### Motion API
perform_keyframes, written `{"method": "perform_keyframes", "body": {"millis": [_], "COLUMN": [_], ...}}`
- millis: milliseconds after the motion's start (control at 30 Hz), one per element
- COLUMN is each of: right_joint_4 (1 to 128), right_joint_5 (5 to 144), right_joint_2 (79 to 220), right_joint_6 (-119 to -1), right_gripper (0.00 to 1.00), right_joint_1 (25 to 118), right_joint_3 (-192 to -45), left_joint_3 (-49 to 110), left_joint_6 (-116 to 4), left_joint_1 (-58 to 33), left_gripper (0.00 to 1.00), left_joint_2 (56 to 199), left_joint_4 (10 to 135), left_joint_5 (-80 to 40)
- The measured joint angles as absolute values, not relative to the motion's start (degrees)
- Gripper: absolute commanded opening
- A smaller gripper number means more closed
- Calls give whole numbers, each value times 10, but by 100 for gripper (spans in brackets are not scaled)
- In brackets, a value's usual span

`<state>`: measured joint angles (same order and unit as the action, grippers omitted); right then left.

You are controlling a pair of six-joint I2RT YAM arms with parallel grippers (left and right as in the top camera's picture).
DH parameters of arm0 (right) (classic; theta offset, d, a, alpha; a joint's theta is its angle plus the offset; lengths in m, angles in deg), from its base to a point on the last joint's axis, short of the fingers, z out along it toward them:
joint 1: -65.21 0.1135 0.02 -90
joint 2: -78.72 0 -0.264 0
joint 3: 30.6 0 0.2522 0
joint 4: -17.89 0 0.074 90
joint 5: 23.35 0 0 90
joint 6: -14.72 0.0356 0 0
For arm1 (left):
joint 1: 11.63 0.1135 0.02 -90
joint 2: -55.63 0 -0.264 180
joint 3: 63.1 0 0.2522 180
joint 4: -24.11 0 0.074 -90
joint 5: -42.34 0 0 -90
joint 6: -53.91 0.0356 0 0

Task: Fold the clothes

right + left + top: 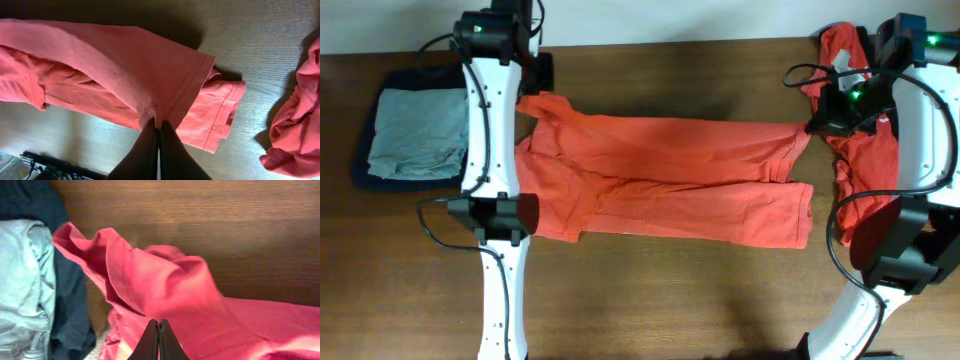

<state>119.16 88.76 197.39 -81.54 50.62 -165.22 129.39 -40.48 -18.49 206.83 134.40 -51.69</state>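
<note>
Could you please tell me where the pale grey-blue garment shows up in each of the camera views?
Overhead: the pale grey-blue garment is at the far left, lying on a dark navy one.
Left wrist: it runs along the left edge.
Right wrist: it is not in this view.
Shared landmark: the red-orange T-shirt, spread out in the middle, shows in all three views.

The red-orange cotton T-shirt (pixel 670 180) lies across the brown wooden surface (pixel 670 300) between my left fingers (pixel 150 345) and right fingers (pixel 143 155). Left of the left fingers, a folded pale grey-blue garment (pixel 22 290) lies on a dark navy garment (pixel 72 315); right of the right fingers, a crumpled red-orange garment (pixel 295 125).
</note>
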Motion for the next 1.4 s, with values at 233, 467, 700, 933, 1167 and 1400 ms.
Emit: {"method": "perform_keyframes", "body": {"millis": [233, 467, 700, 933, 1167, 1400], "right_joint_4": [1191, 1202, 1237, 1255, 1165, 1044], "right_joint_5": [886, 874, 839, 812, 808, 806], "right_joint_2": [1974, 1971, 1922, 1900, 1900, 1900], "right_joint_6": [-815, -816, -817, -817, -812, -808], "right_gripper": [4, 4, 4, 4, 4, 4], "right_joint_1": [506, 506, 506, 505, 494, 493], "right_joint_3": [-1652, -1652, -1652, -1635, -1561, -1495], "left_joint_3": [1285, 1250, 1229, 1101, 1010, 1007], "left_joint_6": [-405, -405, -405, -405, -405, -408], "left_joint_1": [-224, -220, -196, -189, -170, -161], "left_gripper": [1, 0, 1, 1, 1, 1], "left_joint_2": [2063, 2063, 2041, 1981, 1976, 1976], "left_joint_4": [1344, 1345, 1344, 1344, 1330, 1247], "left_joint_5": [-509, -509, -509, -509, -511, -530]}}
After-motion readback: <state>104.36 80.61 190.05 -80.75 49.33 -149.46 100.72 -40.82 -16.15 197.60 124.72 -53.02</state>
